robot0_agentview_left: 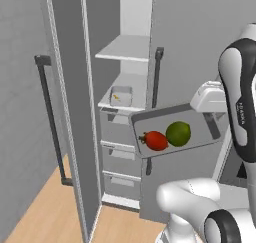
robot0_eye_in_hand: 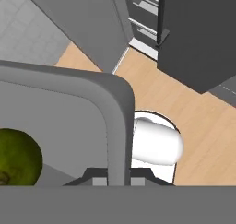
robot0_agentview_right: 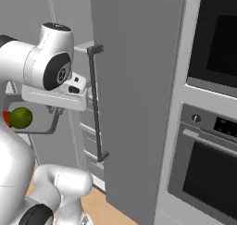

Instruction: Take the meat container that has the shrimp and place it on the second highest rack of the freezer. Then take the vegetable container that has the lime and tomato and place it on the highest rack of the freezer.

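My gripper [robot0_agentview_left: 212, 125] is shut on the right rim of the grey vegetable container [robot0_agentview_left: 155, 121], holding it in the air in front of the open freezer [robot0_agentview_left: 131, 17]. The lime [robot0_agentview_left: 178, 133] and the tomato [robot0_agentview_left: 155, 140] lie side by side in it. In the hand view the container's rim [robot0_eye_in_hand: 118, 121] runs between my gripper [robot0_eye_in_hand: 118, 178] fingertips, with the lime [robot0_eye_in_hand: 16, 156] at the left. The meat container [robot0_agentview_left: 121, 95] with the shrimp [robot0_agentview_left: 116, 96] sits on the lower shelf [robot0_agentview_left: 134, 107]. Above it is the highest rack [robot0_agentview_left: 125, 49], bare.
The freezer's left door [robot0_agentview_left: 67, 112] stands wide open with its dark bar handle [robot0_agentview_left: 50, 117]. The right door [robot0_agentview_right: 134, 80] is shut, its handle [robot0_agentview_right: 96, 103] close to the hand. Three drawers [robot0_agentview_left: 120, 157] lie under the shelves. An oven column [robot0_agentview_right: 210, 164] stands at the right.
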